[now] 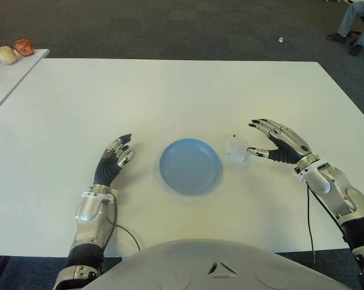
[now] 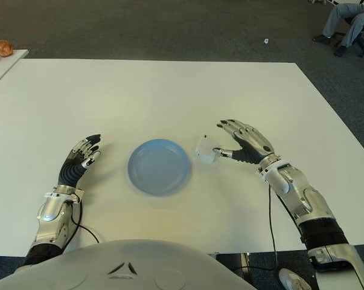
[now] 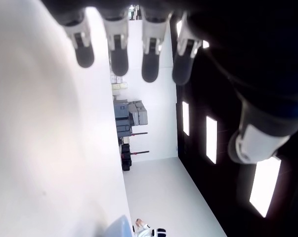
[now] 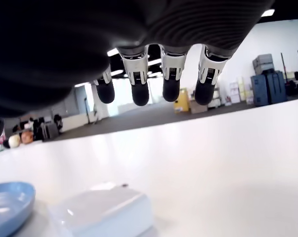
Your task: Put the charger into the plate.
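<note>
A small white charger (image 1: 236, 148) lies on the white table (image 1: 188, 90) just right of the blue plate (image 1: 190, 165); the right wrist view shows the charger (image 4: 104, 215) close under my palm, with the plate (image 4: 8, 206) beside it. My right hand (image 1: 272, 142) is open right next to the charger, its fingers (image 4: 163, 81) spread above the table and its thumb tip almost at the charger's side. Nothing lies in the plate. My left hand (image 1: 115, 158) shows open to the left of the plate, holding nothing.
A second white table (image 1: 6, 75) at the far left carries several round objects (image 1: 15, 51). A seated person's legs (image 1: 354, 24) show at the far right on the dark carpet. A cable (image 1: 308, 223) hangs off the right forearm.
</note>
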Robot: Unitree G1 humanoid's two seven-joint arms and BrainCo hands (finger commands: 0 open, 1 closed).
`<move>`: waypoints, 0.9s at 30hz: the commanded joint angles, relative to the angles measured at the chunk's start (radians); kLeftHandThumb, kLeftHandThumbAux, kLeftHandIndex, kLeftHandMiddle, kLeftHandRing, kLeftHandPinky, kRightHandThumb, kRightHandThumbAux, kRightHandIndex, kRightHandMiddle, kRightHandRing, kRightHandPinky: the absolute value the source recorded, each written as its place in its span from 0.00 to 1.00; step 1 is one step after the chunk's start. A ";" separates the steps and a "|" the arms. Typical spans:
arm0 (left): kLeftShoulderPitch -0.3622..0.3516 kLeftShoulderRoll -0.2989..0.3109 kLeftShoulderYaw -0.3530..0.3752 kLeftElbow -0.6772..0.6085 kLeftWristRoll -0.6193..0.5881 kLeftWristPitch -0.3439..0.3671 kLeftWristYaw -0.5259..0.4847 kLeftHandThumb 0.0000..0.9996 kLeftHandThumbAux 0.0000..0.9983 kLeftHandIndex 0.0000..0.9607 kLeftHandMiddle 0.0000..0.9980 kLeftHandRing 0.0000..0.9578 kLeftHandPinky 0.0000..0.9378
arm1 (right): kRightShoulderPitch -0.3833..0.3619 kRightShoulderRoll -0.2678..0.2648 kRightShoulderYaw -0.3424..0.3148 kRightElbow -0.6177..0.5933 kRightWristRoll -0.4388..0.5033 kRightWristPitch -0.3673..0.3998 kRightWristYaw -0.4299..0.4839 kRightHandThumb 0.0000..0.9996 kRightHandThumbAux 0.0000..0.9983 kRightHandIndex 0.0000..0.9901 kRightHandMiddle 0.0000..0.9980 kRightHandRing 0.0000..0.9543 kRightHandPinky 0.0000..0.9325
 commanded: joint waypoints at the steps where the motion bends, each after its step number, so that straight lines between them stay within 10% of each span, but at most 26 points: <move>1: 0.077 -0.009 -0.023 0.142 0.042 0.036 -0.014 0.00 0.54 0.23 0.14 0.11 0.08 | 0.033 0.026 -0.028 -0.045 0.018 0.034 0.023 0.17 0.14 0.00 0.00 0.00 0.00; 27: 0.068 0.016 -0.049 0.169 0.067 0.040 -0.009 0.00 0.49 0.25 0.12 0.07 0.04 | 0.080 0.124 -0.033 -0.114 -0.032 0.120 0.047 0.24 0.09 0.00 0.00 0.00 0.00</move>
